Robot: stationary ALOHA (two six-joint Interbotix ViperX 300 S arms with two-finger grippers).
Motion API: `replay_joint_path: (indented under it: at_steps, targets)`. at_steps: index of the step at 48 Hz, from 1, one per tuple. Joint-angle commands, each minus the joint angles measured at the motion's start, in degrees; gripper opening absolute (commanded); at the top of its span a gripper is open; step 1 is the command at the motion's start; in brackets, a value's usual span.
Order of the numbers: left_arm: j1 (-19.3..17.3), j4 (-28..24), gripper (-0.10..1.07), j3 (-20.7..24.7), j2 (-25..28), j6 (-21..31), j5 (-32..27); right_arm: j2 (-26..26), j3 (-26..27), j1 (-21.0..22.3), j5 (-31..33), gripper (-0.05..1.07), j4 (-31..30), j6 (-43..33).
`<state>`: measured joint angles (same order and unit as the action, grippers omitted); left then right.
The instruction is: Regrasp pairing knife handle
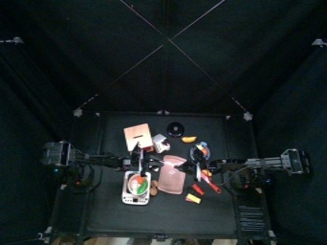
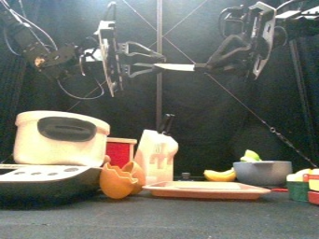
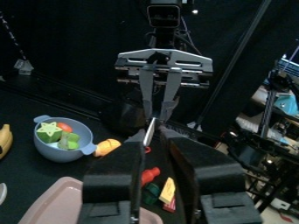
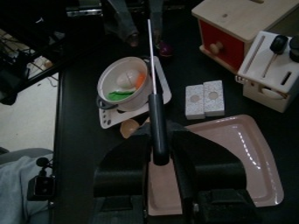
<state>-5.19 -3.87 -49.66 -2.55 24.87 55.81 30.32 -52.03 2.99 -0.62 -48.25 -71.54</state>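
The black tabletop (image 2: 159,219) carries everything below, and both arms hang high above it. In the front view a white pot on a toy stove stands at the left of the tabletop. A white knife block (image 2: 156,157) stands near the middle, just beside a red-faced box (image 2: 119,151). In front of the block lies a pink tray (image 2: 206,190), and an orange piece (image 2: 119,180) rests by the tray's left end. Toward the right sits a grey bowl (image 2: 262,172) holding green pieces. A banana (image 2: 221,175) lies just beside it.

Up in the air between the arms, the paring knife (image 2: 174,66) is held level, well above the tabletop. The right hand (image 4: 156,164) is clenched on the knife's black handle (image 4: 156,122), which runs straight out from between its jaws. The blade (image 4: 155,31) points away toward the other arm. The left hand (image 3: 155,179) meets the knife from the opposite side. In its wrist view the thin blade runs down between the two black jaws, which stand close on either side of it. They are not pressing the blade. From above, the two hands sit close together over the middle of the tabletop, near the tray and block.
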Motion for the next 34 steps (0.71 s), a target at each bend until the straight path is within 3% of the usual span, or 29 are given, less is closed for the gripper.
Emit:
replay_joint_path:
  at_steps: [1,8,17,26,34]
  targets:
    - [-0.44,0.62,0.78,0.88,-0.26,-0.09,0.79,0.79,0.62,0.00,-0.26,0.52,0.09,-0.09]
    - [-1.05,1.85,0.90,0.70,-0.35,-0.09,1.41,0.70,0.26,0.00,0.00,0.52,0.97,0.00]
    - [-2.55,3.69,0.92,-0.62,-0.62,-0.18,1.76,0.88,0.79,0.00,3.60,0.52,5.80,-0.18]
    - [-3.43,4.31,0.92,-2.55,-1.85,-0.26,1.76,0.88,4.31,-1.05,19.42,0.52,14.85,0.35]
    - [-3.96,4.66,0.92,-4.57,-4.04,-1.85,1.76,0.88,10.11,-3.69,34.10,0.52,16.08,0.53]
